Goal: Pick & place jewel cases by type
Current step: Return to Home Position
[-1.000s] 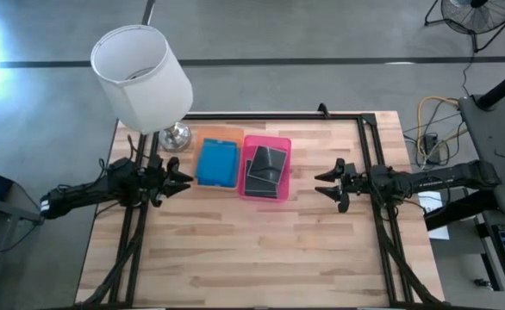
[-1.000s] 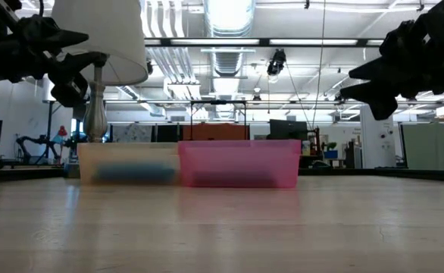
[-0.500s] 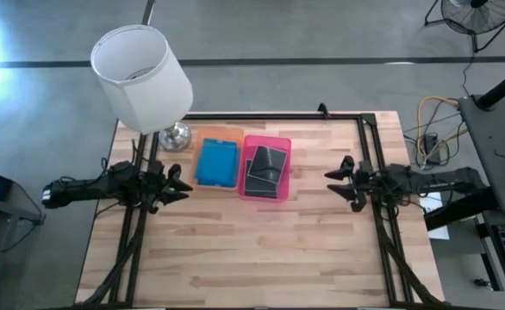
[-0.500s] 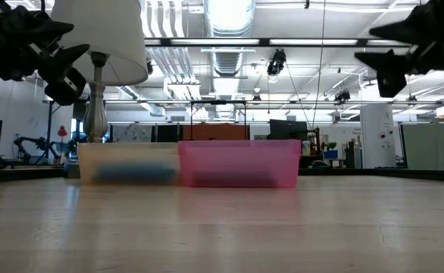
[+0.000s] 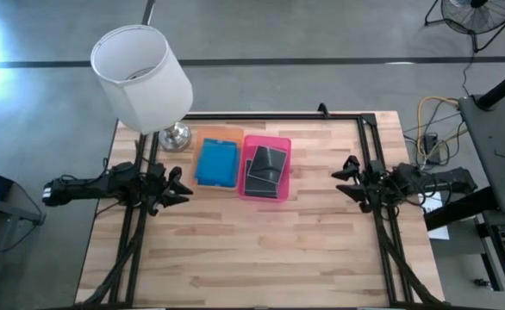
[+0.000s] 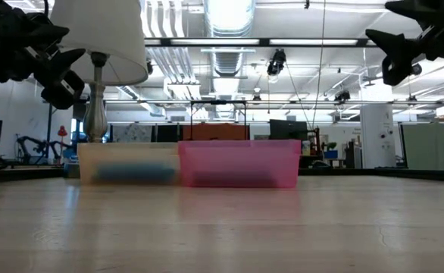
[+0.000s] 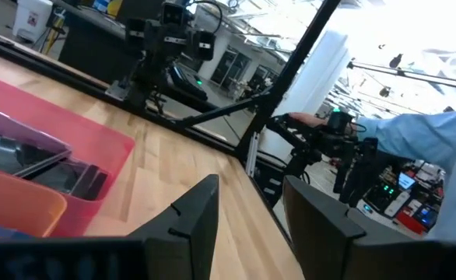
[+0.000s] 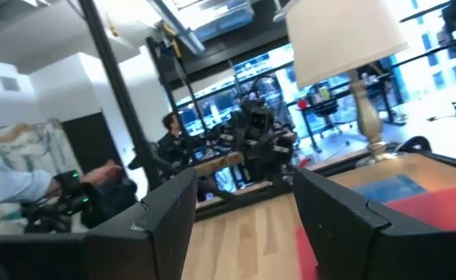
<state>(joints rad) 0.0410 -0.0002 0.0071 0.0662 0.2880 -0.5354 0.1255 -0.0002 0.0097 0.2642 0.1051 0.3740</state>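
Several bright blue jewel cases (image 5: 216,162) lie flat in the orange tray (image 5: 220,133). Dark grey cases (image 5: 265,170) sit in the pink tray (image 5: 267,140), some tilted against each other; they also show in the left wrist view as dark cases (image 7: 37,155). My left gripper (image 5: 181,184) hangs open above the table's left edge, left of the orange tray, and holds nothing. My right gripper (image 5: 345,176) is open over the right edge, right of the pink tray. In the low view both the left gripper (image 6: 64,64) and the right gripper (image 6: 394,51) are high above the table.
A white-shaded lamp (image 5: 142,77) stands at the far left corner behind the orange tray. A black frame rail (image 5: 274,115) runs along the table's far and side edges. Bare wood (image 5: 261,250) lies near the trays. A person's sleeve (image 7: 438,144) shows beyond the table.
My right gripper has drawn back toward the table's right edge, away from the pink tray, and risen. My left gripper has moved a little toward the near edge. Both stay open. The cases and trays have not moved.
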